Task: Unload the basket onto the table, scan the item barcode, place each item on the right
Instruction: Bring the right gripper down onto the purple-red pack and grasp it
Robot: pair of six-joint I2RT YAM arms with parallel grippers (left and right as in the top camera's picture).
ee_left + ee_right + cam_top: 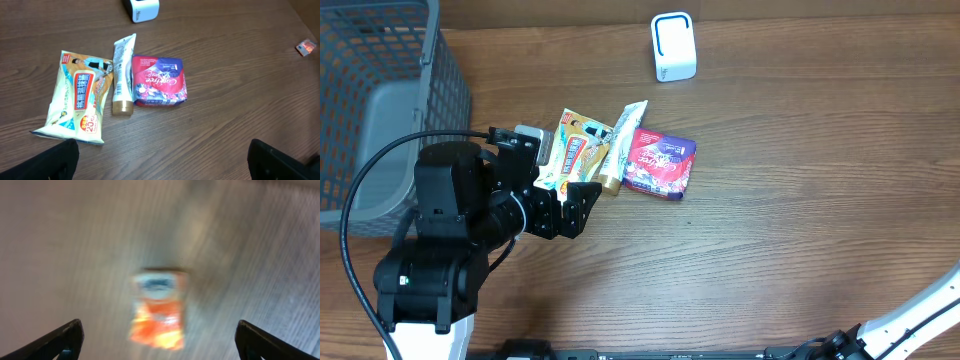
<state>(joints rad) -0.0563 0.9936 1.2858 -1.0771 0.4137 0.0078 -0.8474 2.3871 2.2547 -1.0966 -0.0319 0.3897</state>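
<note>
A white scanner [673, 47] with a blue-edged window stands at the back of the table, also showing as the scanner [141, 9] in the left wrist view. In front of it lie three items side by side: a yellow-white wipes pack [575, 150] [77, 97], a cream tube [620, 145] [122, 75] and a red-purple packet [660, 165] [159, 81]. My left gripper [570, 205] [162, 160] hangs open just short of them, holding nothing. My right gripper [160, 342] is open over a blurred orange packet [157, 310], which no finger touches.
A grey wire basket [380, 100] stands at the table's left edge, beside the left arm. A small orange packet [305, 47] lies far to the right in the left wrist view. Part of the right arm [920, 305] shows at the bottom right corner.
</note>
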